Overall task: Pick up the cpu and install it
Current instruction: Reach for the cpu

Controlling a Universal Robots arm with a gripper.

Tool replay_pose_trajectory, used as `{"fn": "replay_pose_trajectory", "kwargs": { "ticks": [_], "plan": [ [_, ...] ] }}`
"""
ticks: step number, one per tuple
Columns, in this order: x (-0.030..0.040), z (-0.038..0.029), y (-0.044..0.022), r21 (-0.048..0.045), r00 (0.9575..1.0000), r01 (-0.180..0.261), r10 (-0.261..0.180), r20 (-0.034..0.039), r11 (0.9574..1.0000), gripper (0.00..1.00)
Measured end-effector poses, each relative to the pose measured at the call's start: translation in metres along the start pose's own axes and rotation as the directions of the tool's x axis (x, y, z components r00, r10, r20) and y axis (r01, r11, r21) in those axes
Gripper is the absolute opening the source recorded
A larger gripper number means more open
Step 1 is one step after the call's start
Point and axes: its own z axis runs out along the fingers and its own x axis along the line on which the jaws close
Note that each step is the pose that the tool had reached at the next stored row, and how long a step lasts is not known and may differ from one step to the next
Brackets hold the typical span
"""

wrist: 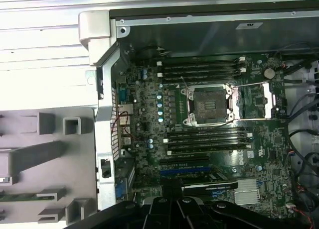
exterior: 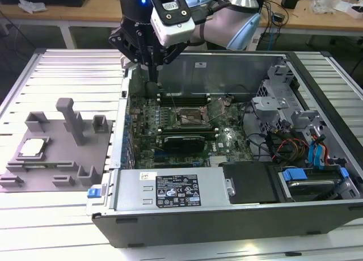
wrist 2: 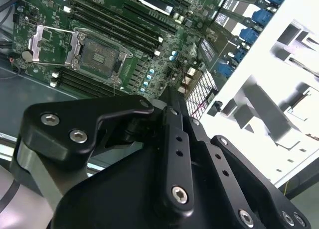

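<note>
While the gripper (exterior: 153, 75) hangs over the back corner of the open computer case (exterior: 227, 222), the cpu (exterior: 32, 148) lies well away from it. The cpu rests flat in a square nest on the grey tray (exterior: 68, 161), with its shiny top up. The tray sits on the pale ribbed table (exterior: 57, 68), just beside the case, on the exterior view's left. Nothing touches the cpu.

The gripper's 2 fingers are pressed together, and they hold nothing. In the second wrist view the gripper (wrist 2: 172, 97) points down toward the edge of the green board (wrist 2: 149, 35), close to the case wall. The tray (wrist 2: 264, 104) looks very bright on the other side of that wall.

Inside the case, the socket (exterior: 190, 117) is a dark square in the middle of the green board (exterior: 227, 139). It is open. Its metal lid (exterior: 218, 106) is swung up and leans to the exterior view's right. In the first wrist view the socket (wrist: 207, 104) shows its dark middle, and the lid (wrist: 256, 99) lies open right beside it. Long black slots (wrist: 199, 69) run along 2 sides of the socket.

A long black card (exterior: 182, 140) lies near the socket, toward the front of the case. A big silver box (exterior: 170, 190) fills the front edge. Blue clips (exterior: 295, 174) and a bunch of wires (exterior: 283, 144) sit at the exterior view's right end.
</note>
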Motion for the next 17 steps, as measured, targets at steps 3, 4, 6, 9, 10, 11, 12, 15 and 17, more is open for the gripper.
{"fn": "replay_pose_trajectory", "kwargs": {
  "ticks": [3, 4, 6, 9, 10, 11, 12, 15, 17],
  "plan": [
    [0.0015, -0.0001, -0.0001, 0.0000, 1.0000, 0.000, 0.000, 0.0000, 1.0000, 0.11],
    [0.0031, -0.0001, -0.0002, 0.0000, 1.0000, 0.000, 0.000, 0.0000, 1.0000, 0.11],
    [0.0051, -0.0002, -0.0004, 0.0000, 1.0000, 0.000, 0.000, 0.0000, 1.0000, 0.11],
    [0.0065, -0.0002, -0.0005, 0.0000, 1.0000, 0.000, 0.000, 0.0000, 1.0000, 0.11],
    [0.0070, -0.0002, -0.0005, 0.0000, 1.0000, 0.000, 0.000, 0.0000, 1.0000, 0.11],
    [0.0075, -0.0002, -0.0006, 0.0000, 1.0000, 0.000, 0.000, 0.0000, 1.0000, 0.11],
    [0.0080, -0.0002, -0.0006, 0.0000, 1.0000, 0.000, 0.000, 0.0001, 1.0000, 0.11],
    [0.0094, -0.0003, -0.0007, 0.0000, 1.0000, 0.000, 0.000, 0.0000, 1.0000, 0.11],
    [0.0102, -0.0003, -0.0008, 0.0000, 1.0000, 0.000, 0.000, 0.0000, 1.0000, 0.11]
  ]
}}
